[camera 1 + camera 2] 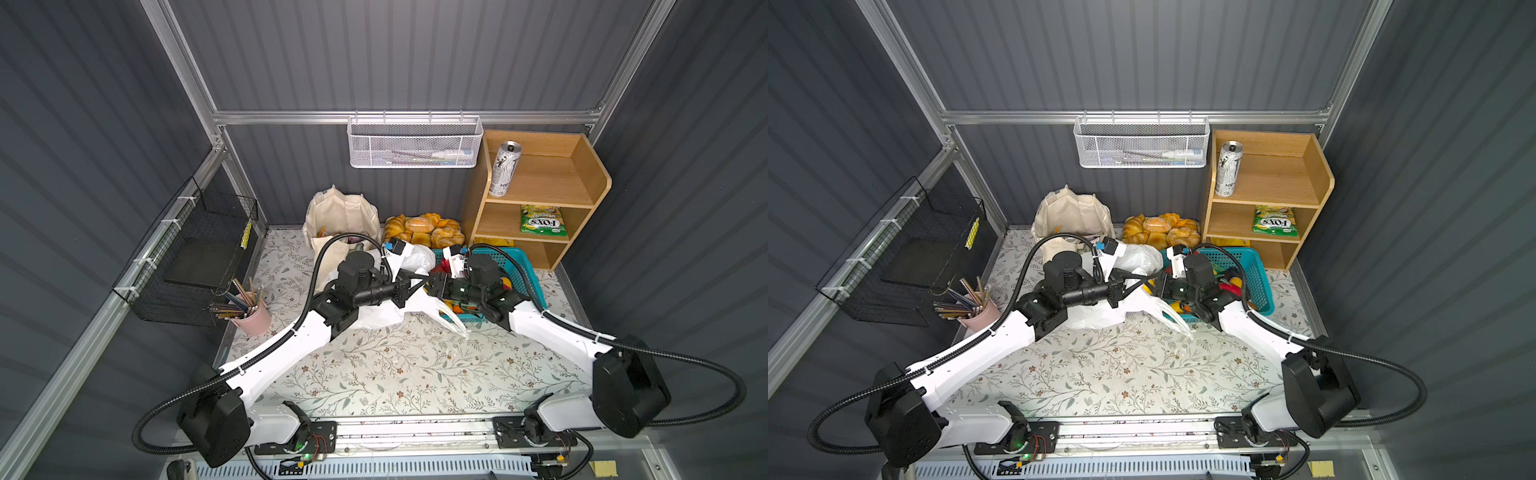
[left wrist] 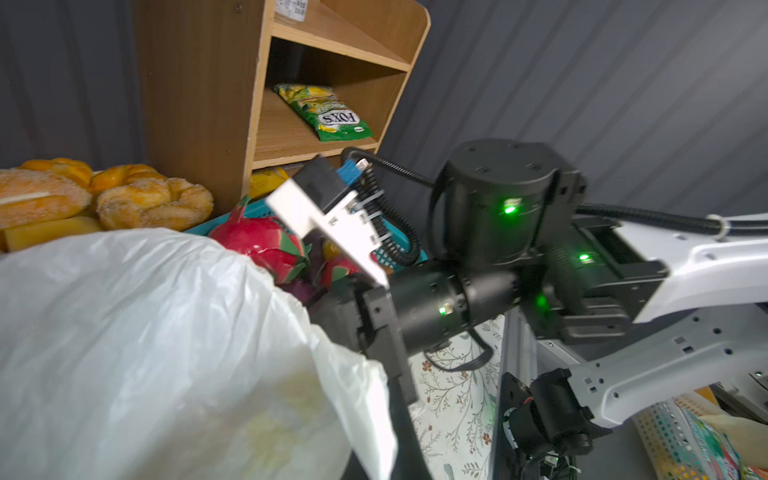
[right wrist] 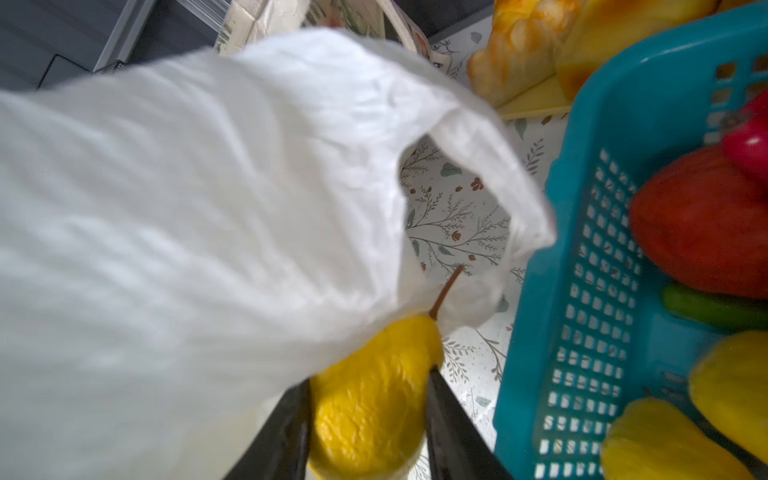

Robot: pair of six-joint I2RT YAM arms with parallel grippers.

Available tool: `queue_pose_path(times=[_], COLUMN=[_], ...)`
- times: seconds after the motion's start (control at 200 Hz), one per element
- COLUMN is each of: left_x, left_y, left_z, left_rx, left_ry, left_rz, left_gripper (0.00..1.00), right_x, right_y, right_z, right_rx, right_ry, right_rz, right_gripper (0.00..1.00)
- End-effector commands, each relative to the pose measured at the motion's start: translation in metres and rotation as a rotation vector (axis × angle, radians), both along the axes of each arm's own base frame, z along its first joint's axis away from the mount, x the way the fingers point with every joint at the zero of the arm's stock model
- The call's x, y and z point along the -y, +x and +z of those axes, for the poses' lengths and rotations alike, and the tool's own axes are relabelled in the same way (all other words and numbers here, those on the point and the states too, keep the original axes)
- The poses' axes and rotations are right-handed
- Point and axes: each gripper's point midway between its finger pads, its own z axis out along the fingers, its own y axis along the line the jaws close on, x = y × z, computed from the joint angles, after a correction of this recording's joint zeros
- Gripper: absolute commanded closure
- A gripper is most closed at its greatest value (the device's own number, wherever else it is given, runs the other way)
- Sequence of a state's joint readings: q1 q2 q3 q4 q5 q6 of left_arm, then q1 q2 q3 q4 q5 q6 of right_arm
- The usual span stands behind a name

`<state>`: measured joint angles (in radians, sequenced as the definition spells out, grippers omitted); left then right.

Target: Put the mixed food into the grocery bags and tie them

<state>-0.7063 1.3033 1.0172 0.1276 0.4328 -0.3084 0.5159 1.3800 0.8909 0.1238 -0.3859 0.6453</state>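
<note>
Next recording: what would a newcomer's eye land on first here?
The white plastic bag mid-table, worked from both sides: the left hand pinches its edge, and the right hand grips a yellow pear partly under the plastic. Next come the blue basket of bright produce beside them and the bread pile at the table's back edge.

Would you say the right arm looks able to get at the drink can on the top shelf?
Probably not yet: the right gripper is holding a yellow pear at the white plastic bag. The drink can stands unblocked at the open front of the shelf.
</note>
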Motion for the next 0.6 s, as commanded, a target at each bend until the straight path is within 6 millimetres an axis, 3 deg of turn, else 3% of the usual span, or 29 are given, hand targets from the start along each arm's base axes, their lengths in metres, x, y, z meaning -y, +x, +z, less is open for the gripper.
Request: queue_pose_path(times=[0.0, 0.16, 0.285, 0.305, 0.465, 0.595], left_x=[-0.018, -0.034, -0.033, -0.033, -0.029, -0.031], left_y=[0.014, 0.022, 0.017, 0.016, 0.008, 0.007], left_z=[-0.031, -0.054, -0.06, -0.061, -0.051, -0.05], left_rx=[-0.025, -0.049, -0.057, -0.058, -0.037, -0.037], left_ry=[0.097, 0.152, 0.15, 0.148, 0.111, 0.131], left_rz=[0.123, 0.214, 0.188, 0.182, 0.135, 0.135], left_gripper=[1.0, 1.0, 1.0, 1.0, 1.0, 1.0], right_x=[0.014, 0.043, 0.061, 0.065, 0.082, 0.111], right_y=[-0.01, -0.021, -0.025, -0.029, -0.026, -0.008], right_z=[0.015, 0.045, 0.051, 0.061, 0.063, 0.059], right_rx=[0.02, 0.042, 0.042, 0.068, 0.077, 0.059], right_ry=[-0.036, -0.001, -0.019, -0.012, -0.038, -0.062], right_rz=[0.013, -0.026, -0.065, -0.07, -0.115, -0.224], right_gripper=[0.57, 0.56, 0.55, 0.55, 0.54, 0.54])
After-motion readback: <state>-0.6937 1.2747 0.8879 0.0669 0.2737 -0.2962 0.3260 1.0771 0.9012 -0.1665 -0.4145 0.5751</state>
